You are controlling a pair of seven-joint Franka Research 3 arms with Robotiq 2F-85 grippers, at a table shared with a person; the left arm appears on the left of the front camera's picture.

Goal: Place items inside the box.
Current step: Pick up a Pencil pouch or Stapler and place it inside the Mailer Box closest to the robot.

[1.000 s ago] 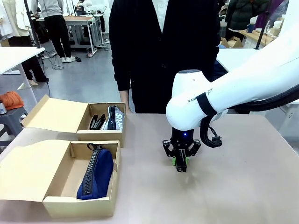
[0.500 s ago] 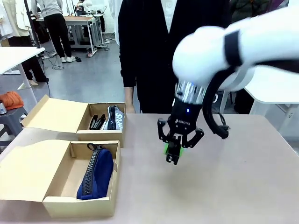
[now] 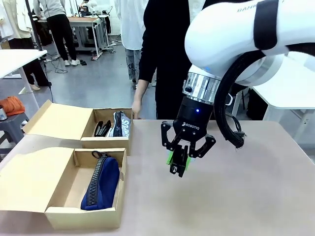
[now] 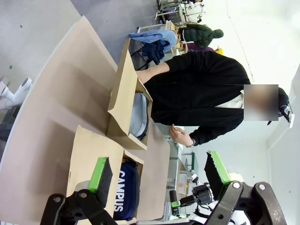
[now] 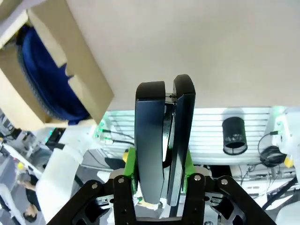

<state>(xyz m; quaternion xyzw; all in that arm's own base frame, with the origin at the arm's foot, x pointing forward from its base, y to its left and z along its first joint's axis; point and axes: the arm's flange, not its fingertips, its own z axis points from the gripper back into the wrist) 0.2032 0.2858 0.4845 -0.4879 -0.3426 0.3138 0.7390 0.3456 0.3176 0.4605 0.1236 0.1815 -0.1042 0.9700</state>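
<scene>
Right end effector (image 3: 178,166) lifted off table (image 3: 256,187) with black stapler (image 5: 150,140); person (image 3: 167,59) shifted right.

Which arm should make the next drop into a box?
Right. Its gripper is shut on the black stapler, held above the table beside the open boxes. The left gripper is open and holds nothing.

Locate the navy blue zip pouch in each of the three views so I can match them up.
Front view: the navy blue zip pouch lies lower left, zipper up, inside the nearer cardboard box.
Left wrist view: bottom centre, with white CAMPUS print on its side.
Right wrist view: upper left, behind a notched cardboard wall.
Shared landmark: the open cardboard box around it.
</scene>
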